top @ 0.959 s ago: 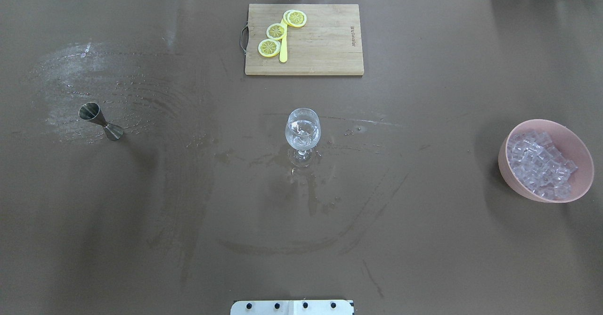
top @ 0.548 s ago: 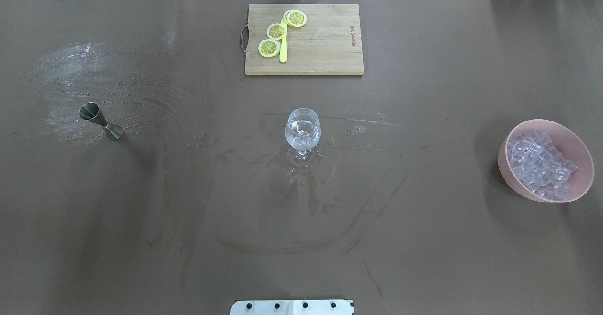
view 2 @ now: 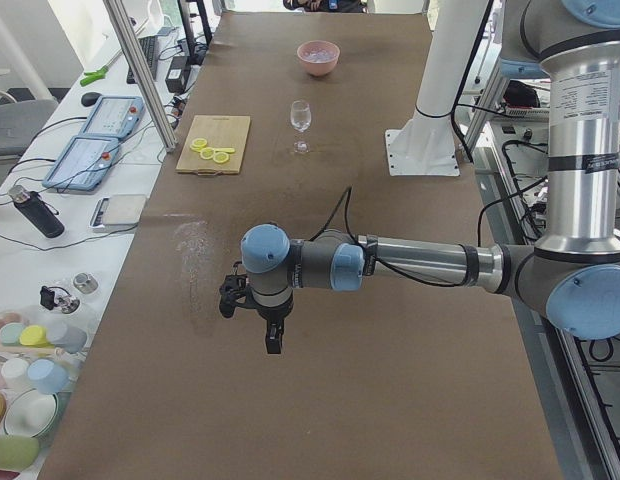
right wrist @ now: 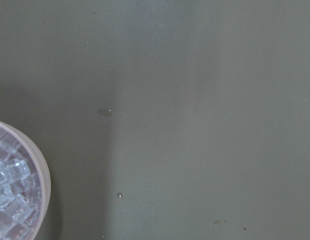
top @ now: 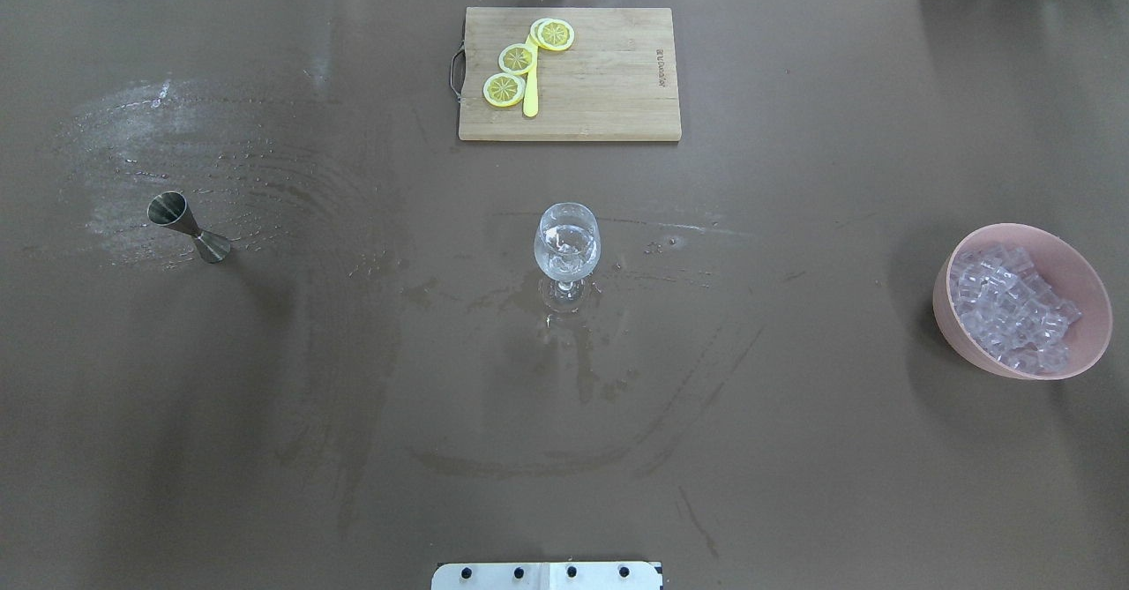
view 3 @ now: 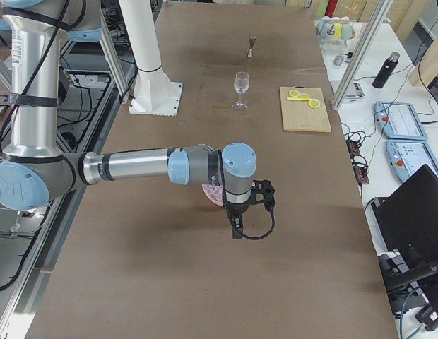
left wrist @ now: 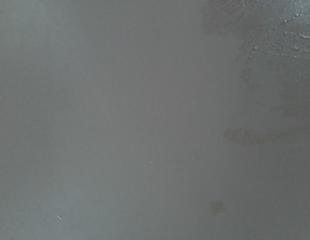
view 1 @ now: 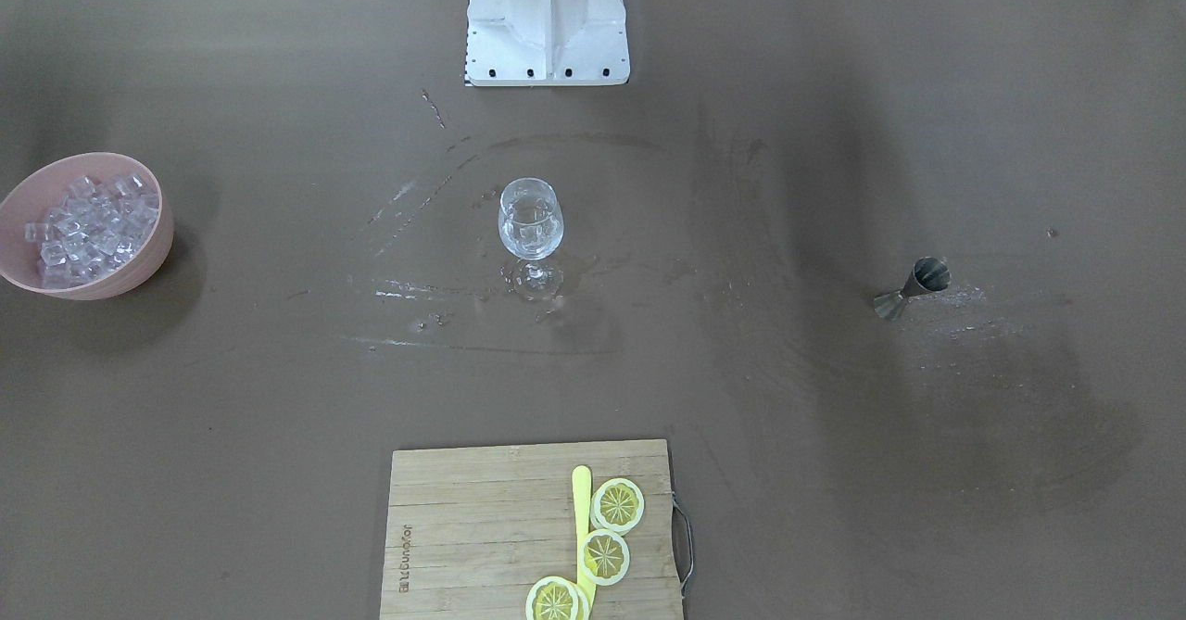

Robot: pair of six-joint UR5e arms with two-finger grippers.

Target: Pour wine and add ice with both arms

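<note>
Brown matte sheet is laid over the whole bench [top: 794, 449], and smeared wet arcs are noted around its middle and toward its left edge.

The ice [top: 1010, 308] is heaped in a pink bowl [top: 1092, 295] near the right edge. It is made up of small clear glassy cubes with flat faces and sharp corners. A stemmed wine glass [top: 566, 250] stands upright at the middle of the bench. Something clear is seen in its round bowl, but liquid or cubes cannot be told apart. A steel double-cone jigger [top: 188, 227] stands near the left edge. A wooden cutting board [top: 609, 87] with yellow lemon slices [top: 517, 58] lies at the middle of the far edge.

The left hand [view 2: 272, 340] is held above bare bench by the left end. The right hand [view 3: 235, 227] is held just beside the bowl, whose rim is caught in the corner of the right wrist view. Neither hand is shown closely enough, so whether they are spread or pressed together cannot be told. Nothing is seen to be carried.

The step in hand is judged to be fetching ice with the right arm.
- A top cube should be approached straight down.
- It should be pinched across two flat faces, since the glassy surfaces are likely to slip.
- It should be released low over the rim, because the thin stem is easily tipped.
</note>
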